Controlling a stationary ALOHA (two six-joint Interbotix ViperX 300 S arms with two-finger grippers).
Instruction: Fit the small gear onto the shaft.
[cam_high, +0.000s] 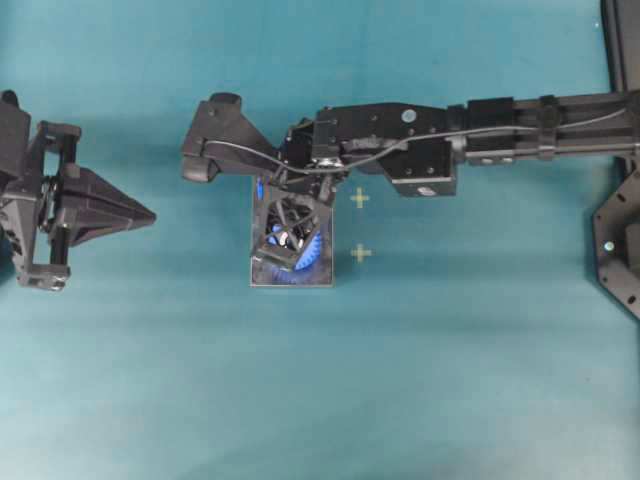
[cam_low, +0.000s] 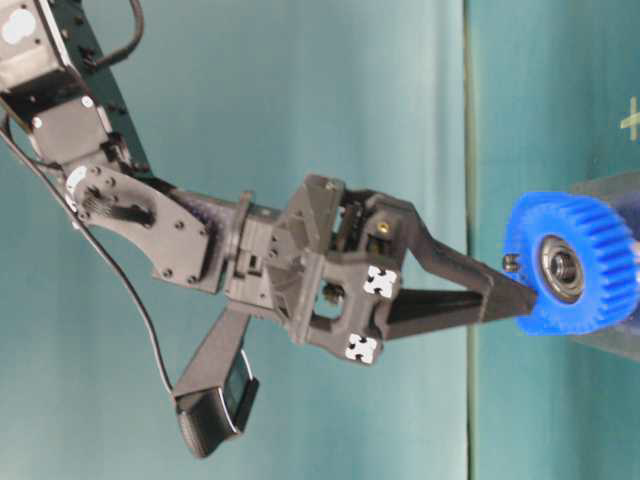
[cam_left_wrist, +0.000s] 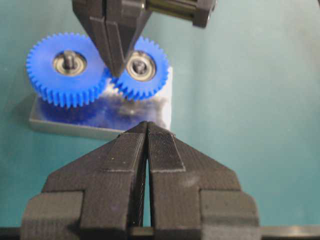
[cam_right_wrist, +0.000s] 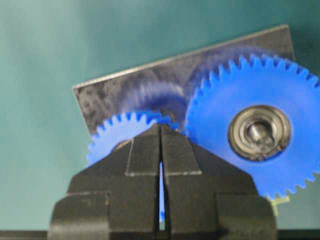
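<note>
text: none legible | signs: two yellow plus marks (cam_high: 360, 199) on the teal table (cam_high: 450, 350)

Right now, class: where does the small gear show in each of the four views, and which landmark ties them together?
Overhead: small gear partly peeks out under the right gripper, lower plate half.
Table-level: cannot tell; only one blue gear shows.
Left wrist: upper centre, behind the right fingers.
Right wrist: centre-left, above the fingers.
Shared landmark: larger gear.
</note>
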